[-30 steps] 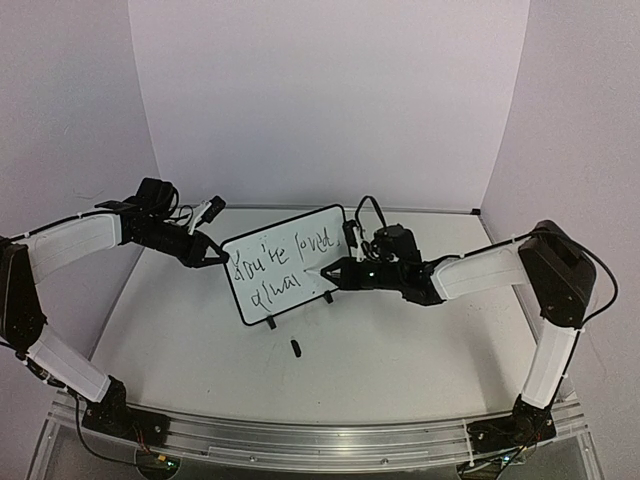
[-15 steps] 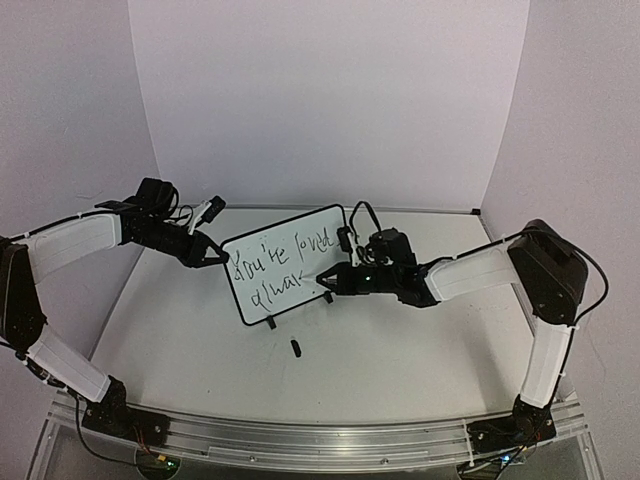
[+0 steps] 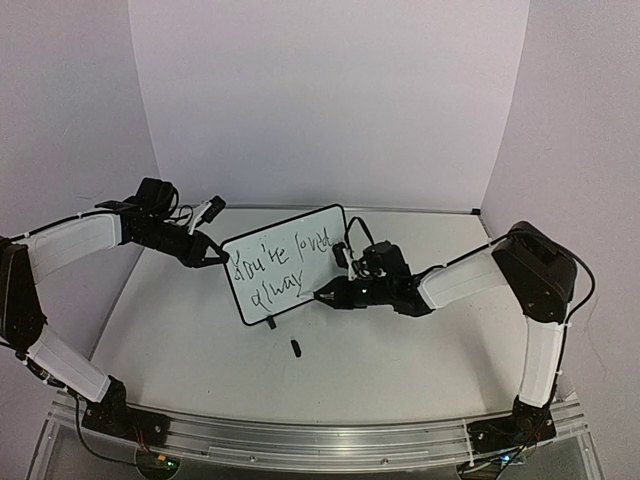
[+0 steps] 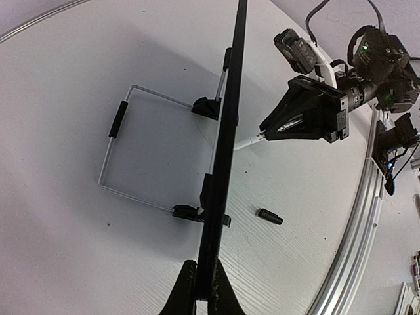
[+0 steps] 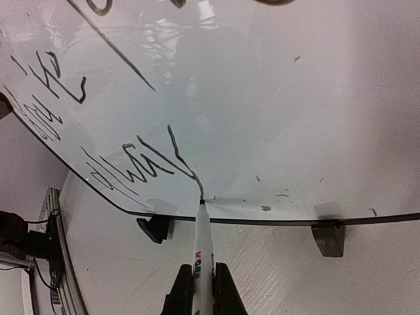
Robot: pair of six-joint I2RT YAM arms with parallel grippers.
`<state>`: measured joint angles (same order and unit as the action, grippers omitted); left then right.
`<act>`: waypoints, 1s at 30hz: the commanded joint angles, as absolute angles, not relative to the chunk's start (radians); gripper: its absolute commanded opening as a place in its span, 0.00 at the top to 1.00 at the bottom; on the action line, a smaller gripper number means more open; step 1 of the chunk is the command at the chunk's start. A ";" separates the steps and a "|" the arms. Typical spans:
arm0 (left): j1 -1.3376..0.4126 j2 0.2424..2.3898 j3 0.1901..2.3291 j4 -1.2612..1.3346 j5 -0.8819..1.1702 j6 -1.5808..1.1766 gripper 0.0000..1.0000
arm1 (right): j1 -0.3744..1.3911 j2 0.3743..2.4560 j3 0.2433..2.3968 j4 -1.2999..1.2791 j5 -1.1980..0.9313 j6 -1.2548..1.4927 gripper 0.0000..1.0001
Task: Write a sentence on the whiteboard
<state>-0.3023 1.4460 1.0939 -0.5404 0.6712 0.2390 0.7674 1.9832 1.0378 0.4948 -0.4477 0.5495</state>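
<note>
The whiteboard stands tilted on the table, and the left wrist view shows it edge-on. The sentence reads "You're loved," with "alway" below it. My left gripper is shut on the board's left edge. My right gripper is shut on a white marker. The marker's tip touches the board near its bottom edge, at the end of the last stroke of the writing.
A small black marker cap lies on the table in front of the board and also shows in the left wrist view. A wire stand sticks out behind the board. White walls enclose the table at the back and sides.
My right gripper has moved left and down along the board with the marker. The second line has grown from "alwa" to "alway". The left arm and board have stayed still.
</note>
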 commanded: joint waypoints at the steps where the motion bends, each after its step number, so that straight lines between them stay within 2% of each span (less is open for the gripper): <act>1: -0.310 1.469 1.112 -0.565 0.596 0.266 1.00 | 0.776 2.007 1.040 0.532 -0.440 0.556 1.00; 15: -0.310 1.467 1.113 -0.565 0.597 0.265 1.00 | 0.761 1.841 0.963 0.573 -0.420 0.594 1.00; 30: -0.310 1.462 1.112 -0.564 0.597 0.265 1.00 | 0.702 1.868 0.995 0.620 -0.432 0.613 1.00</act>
<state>-0.3027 1.4460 1.0939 -0.5404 0.6716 0.2394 0.7108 1.8717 0.9630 0.5747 -0.4355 0.6067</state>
